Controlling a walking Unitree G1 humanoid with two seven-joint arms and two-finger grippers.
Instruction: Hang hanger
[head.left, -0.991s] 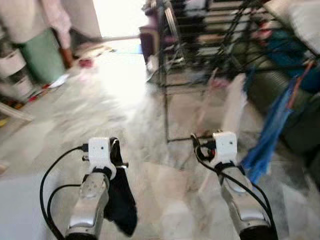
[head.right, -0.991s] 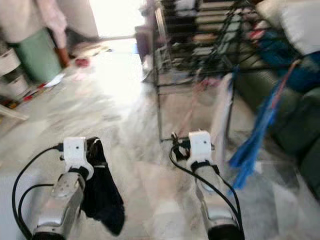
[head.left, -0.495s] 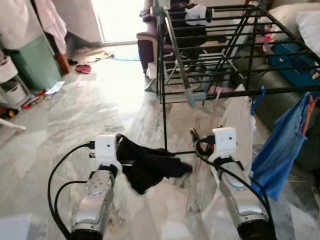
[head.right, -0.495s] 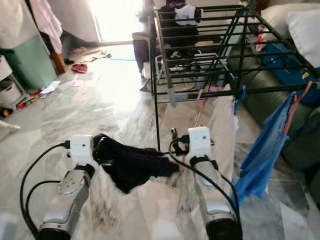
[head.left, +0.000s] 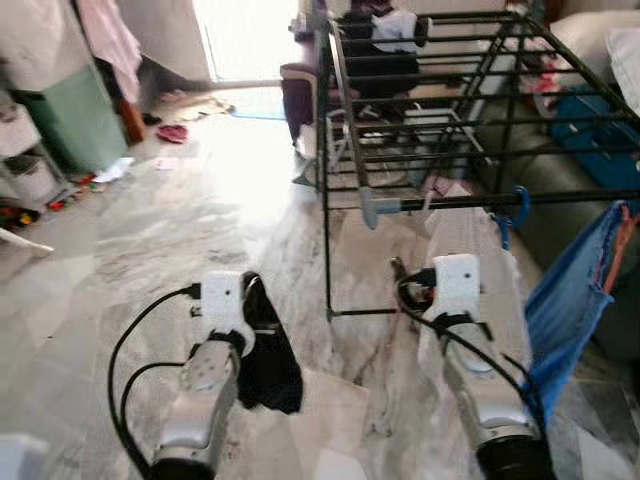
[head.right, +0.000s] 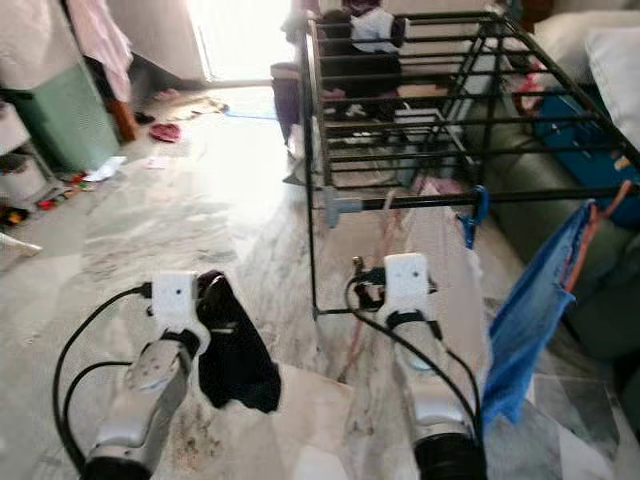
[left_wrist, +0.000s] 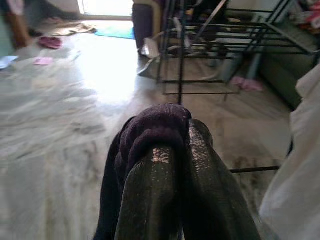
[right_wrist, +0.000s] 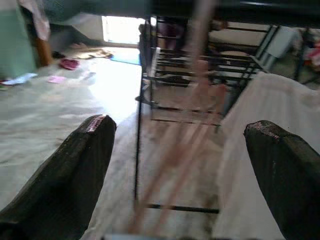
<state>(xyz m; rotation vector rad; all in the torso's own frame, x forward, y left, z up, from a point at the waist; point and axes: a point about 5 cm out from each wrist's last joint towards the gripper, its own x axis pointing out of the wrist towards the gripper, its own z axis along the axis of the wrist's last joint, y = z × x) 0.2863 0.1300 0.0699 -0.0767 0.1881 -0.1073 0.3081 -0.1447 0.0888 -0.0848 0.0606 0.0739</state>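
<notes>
My left gripper (left_wrist: 182, 134) is shut on a black cloth (head.left: 268, 360), which drapes over its fingertips and hangs down beside the left arm, low over the floor. My right gripper (right_wrist: 182, 127) is open with nothing held. It is raised in front of the near end of a black drying rack (head.left: 430, 90). A blurred pink hanger (right_wrist: 195, 100) hangs from the rack's front bar straight ahead of the open fingers, apart from them. It sits beside a white garment (head.left: 470, 235). A blue hook (head.left: 518, 207) clips the same bar.
A blue garment (head.left: 570, 290) on an orange hanger hangs off the rack's right corner beside a dark green sofa (head.left: 565, 190). A green bin (head.left: 60, 110), a white shelf (head.left: 25, 170) and floor clutter lie far left. Marble floor (head.left: 200, 210) stretches ahead.
The black cloth, flung out to the right half a second ago, now hangs straight down by the left arm. The view has steadied, and the rack's front bar sits lower in it.
</notes>
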